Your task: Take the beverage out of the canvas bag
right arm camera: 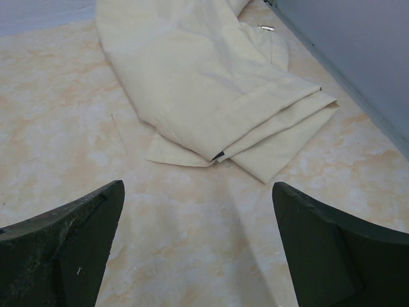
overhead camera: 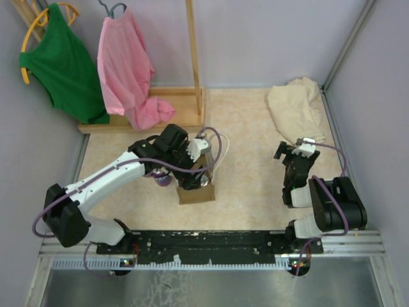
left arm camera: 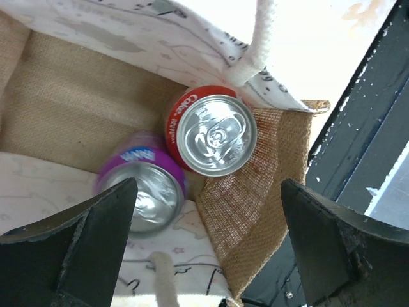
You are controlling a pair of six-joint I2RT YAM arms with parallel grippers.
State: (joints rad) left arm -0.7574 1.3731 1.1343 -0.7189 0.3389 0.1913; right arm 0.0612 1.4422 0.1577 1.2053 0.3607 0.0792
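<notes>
Black fingers (left arm camera: 96,243) of the left gripper (left arm camera: 208,192) are being held spread wide right over the canvas bag (left arm camera: 255,192), with nothing being gripped between them. Red cola can (left arm camera: 216,135) is being kept upright inside the bag, against the brown side wall, just under a white rope handle (left arm camera: 255,45). Purple can (left arm camera: 144,192) is being shown just beside it, blurred and partly hidden by the left finger. From above it is being hidden in the bag under the gripper; the purple can seen left of the bag is another one, standing outside. Right gripper (right arm camera: 197,188) is also being held open and empty, well apart from the bag, over bare table (right arm camera: 64,128) near the cream cloth (right arm camera: 204,83). Task is being judged as not finished: the red can and the purple can beside it are being left in the bag, and no can is being lifted. Left to do, likely: fingers being lowered around one can and closed, then the can being raised clear of the bag.
</notes>
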